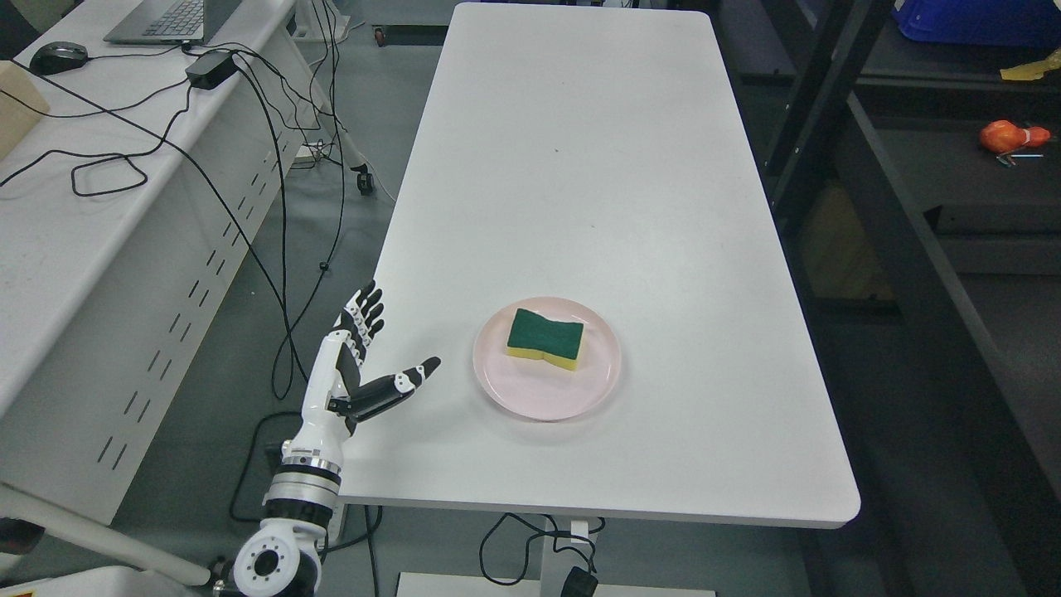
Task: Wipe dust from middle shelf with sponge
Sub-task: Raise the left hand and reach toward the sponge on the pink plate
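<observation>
A: Status: nothing started. Sponge [545, 338] flat on pink plate [547, 398], green scour side up, yellow foam below. Plate near front of white tabletop [580, 166], roughly centre.

B: Hand?

A: Left hand [365, 365] at tabletop's front-left corner, just off the edge, palm turned toward plate. Fingers [362, 313] straight and spread, thumb out toward plate. Holding nothing. Clear gap between thumb tip and plate rim, no contact.

B: Right hand?

A: Not in frame.

B: Shelf?

A: Dark rack [912, 249] along right side, well apart from sponge. Several levels visible, partly cropped. Orange object [1007, 135] on one level, blue bin [978, 21] higher up. Cannot tell which level counts as middle, and no dust readable at this resolution.

B: So progress zero?

A: Judging by layout, yes. Sponge ungrasped, shelf untouched. Left to do: reach across to plate, close on sponge, lift clear, carry to rack on far side, wipe.

B: Risks?

A: Plate likely slides if pushed sideways during grasp. Sponge soft, low profile, so probably needs a top-down pinch across the narrow waist. Rack sits opposite the working arm, so long cross-body reach or base move probably needed.

B: Clutter?

A: Second desk [99, 215] on left with laptop [170, 18], mouse [58, 56], cables [249, 166]. Not in the path.
</observation>
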Motion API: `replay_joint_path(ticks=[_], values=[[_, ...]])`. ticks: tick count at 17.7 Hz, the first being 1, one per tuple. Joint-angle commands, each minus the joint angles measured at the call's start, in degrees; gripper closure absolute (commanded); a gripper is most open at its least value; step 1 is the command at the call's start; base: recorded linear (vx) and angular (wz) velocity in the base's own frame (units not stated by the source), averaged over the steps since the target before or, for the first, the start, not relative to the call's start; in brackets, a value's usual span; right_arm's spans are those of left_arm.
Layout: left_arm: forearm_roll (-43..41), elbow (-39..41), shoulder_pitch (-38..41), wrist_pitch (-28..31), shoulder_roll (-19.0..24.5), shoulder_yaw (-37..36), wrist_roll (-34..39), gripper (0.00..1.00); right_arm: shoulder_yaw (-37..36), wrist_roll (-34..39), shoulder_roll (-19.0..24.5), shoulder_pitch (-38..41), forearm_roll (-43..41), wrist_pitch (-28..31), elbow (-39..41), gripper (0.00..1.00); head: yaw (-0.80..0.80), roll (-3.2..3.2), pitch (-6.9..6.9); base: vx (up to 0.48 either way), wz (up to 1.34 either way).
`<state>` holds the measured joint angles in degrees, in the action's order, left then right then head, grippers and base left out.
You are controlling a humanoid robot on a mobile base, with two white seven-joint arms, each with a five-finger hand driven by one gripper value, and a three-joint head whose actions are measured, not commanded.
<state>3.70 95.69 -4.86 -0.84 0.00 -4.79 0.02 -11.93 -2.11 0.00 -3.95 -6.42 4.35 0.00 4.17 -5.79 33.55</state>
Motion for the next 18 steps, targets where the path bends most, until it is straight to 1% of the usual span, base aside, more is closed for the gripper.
replay_joint_path(ticks=[1,4,5,7,8,10,11,12,13,14,16,18], values=[[0.0,0.1,0.0,0.1,1.0,-0.2,0.1,0.01,0.0,0.0,-1.0,0.0,0.0,0.0,1.0,0.00,0.00,0.00,0.00,0.000,0.00],[-0.1,0.0,-0.6,-0.4,1.0,0.3,0.0,0.01,0.1,0.0,-1.0,0.0,0.0,0.0,1.0,0.00,0.00,0.00,0.00,0.000,0.00],[-0.1,-0.1,-1.9,-1.1,2.1,0.5,0.0,0.01,0.0,0.0,-1.0,0.0,0.0,0.0,1.0,0.00,0.00,0.00,0.00,0.011,0.00],[-1.1,-2.2,-5.5,-4.3,8.1,0.3,0.0,0.02,0.0,0.0,-1.0,0.0,-0.1,0.0,1.0,0.00,0.00,0.00,0.00,0.005,0.00],[-2.5,-3.6,-7.3,-5.0,10.4,0.3,0.0,0.02,0.0,0.0,-1.0,0.0,0.0,0.0,1.0,0.00,0.00,0.00,0.00,0.000,0.00],[-8.2,-7.3,-12.3,-7.0,16.1,0.1,-0.8,0.02,0.0,0.0,-1.0,0.0,0.0,0.0,1.0,0.00,0.00,0.00,0.00,0.008,0.00],[-10.6,-8.3,-13.9,-8.6,18.3,0.0,-2.5,0.02,0.0,0.0,-1.0,0.0,0.0,0.0,1.0,0.00,0.00,0.00,0.00,0.015,0.00],[-14.6,-9.1,-16.0,-10.4,20.7,-0.2,-5.7,0.02,0.1,0.0,-1.0,0.0,0.0,0.0,1.0,0.00,0.00,0.00,0.00,0.000,0.00],[-20.3,-9.4,-17.6,-12.2,22.1,-0.6,-9.1,0.02,0.0,0.0,-1.0,0.0,0.0,0.0,1.0,0.00,0.00,0.00,0.00,0.000,0.00],[-25.6,-9.4,-18.7,-13.7,22.3,-0.7,-11.9,0.02,0.0,0.0,-1.0,0.0,0.0,0.0,1.0,0.00,0.00,0.00,0.00,0.000,0.00],[-37.0,-9.3,-22.5,-20.5,22.5,-2.6,-19.3,0.02,0.0,0.0,-1.0,0.0,0.0,0.0,1.0,0.00,0.00,0.00,0.00,-0.006,0.00],[-43.8,-9.2,-26.0,-25.9,22.7,-5.6,-24.9,0.05,0.0,0.0,-1.0,0.0,0.0,0.0,1.0,0.00,0.00,0.00,0.00,-0.015,0.00]])
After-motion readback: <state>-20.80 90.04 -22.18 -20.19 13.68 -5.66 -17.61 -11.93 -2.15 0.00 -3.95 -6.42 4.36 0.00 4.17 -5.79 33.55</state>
